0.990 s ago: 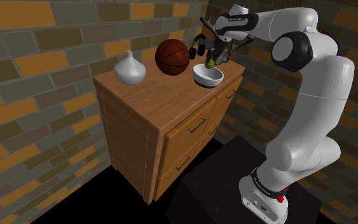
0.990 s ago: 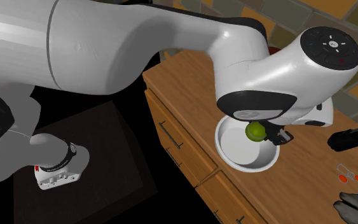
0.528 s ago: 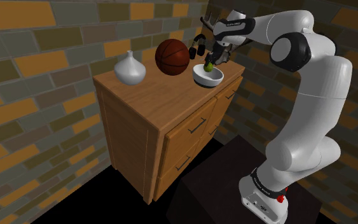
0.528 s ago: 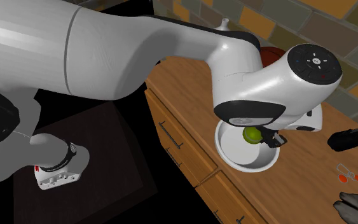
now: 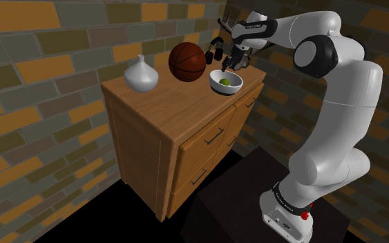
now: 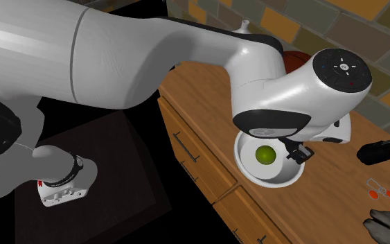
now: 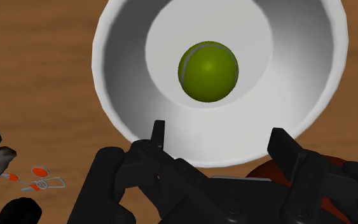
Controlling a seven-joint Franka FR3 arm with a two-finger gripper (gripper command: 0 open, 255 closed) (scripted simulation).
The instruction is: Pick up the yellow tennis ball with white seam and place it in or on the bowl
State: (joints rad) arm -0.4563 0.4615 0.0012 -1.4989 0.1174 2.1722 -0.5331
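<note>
Tennis ball [image 7: 208,71] in the bowl [image 7: 123,118]
Our gripper [image 7: 219,133] hangs above, jaws wide, empty; we should lift straight up, not clipping the bowl

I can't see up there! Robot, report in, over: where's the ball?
Gripper open, hovering over white bowl. Tennis ball lying loose inside it. Basketball nearby, not blocking. Over.

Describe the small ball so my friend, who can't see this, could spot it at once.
Find the wooden chest of drawers against the brick wall; on its top stands a white bowl. The ball lies inside it, small and yellow-green, far smaller than the brown basketball beside the bowl.
</note>
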